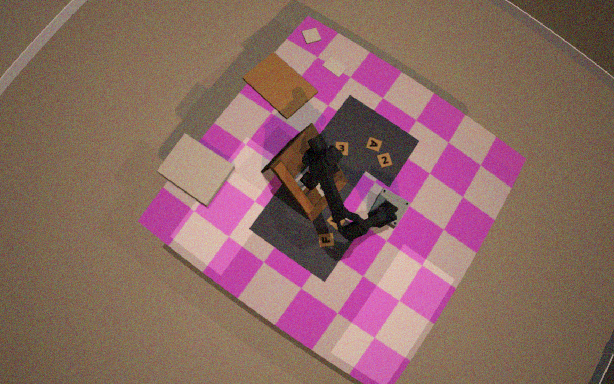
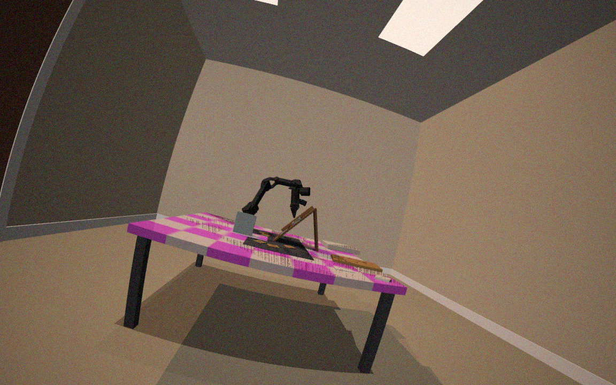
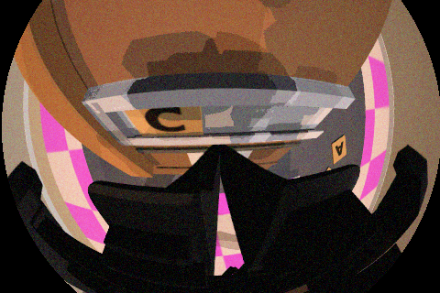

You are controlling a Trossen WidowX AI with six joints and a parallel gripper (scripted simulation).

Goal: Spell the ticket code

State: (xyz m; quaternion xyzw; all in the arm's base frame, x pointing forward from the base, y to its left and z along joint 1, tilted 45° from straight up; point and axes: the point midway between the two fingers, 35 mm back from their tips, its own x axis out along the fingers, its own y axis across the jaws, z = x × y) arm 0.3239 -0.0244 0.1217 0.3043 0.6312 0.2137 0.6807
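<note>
The brown board (image 1: 295,150) (image 2: 300,216) (image 3: 151,14) stands tilted with the grey letter rail (image 3: 323,97) across it. The C tile (image 3: 170,120) sits at the rail's left end in the wrist view. The space right of it shows no tile. My gripper (image 2: 294,214) (image 3: 218,151) is shut and empty, its tips in front of the rail's lower edge. The white ticket (image 3: 196,157) is mostly hidden behind the fingers, its print unreadable. Loose tiles are 3 (image 1: 341,148), A (image 1: 373,144) (image 3: 339,148), 2 (image 1: 384,160), F (image 1: 325,239) and one partly hidden by the arm.
A dark mat (image 1: 295,248) lies under the tiles. The board has a raised wooden side (image 1: 295,191). An orange-brown slab (image 1: 279,85) (image 2: 355,263) and a beige slab (image 1: 196,169) lie beyond the board. Two small pale squares (image 1: 311,35) (image 1: 334,66) lie near one corner.
</note>
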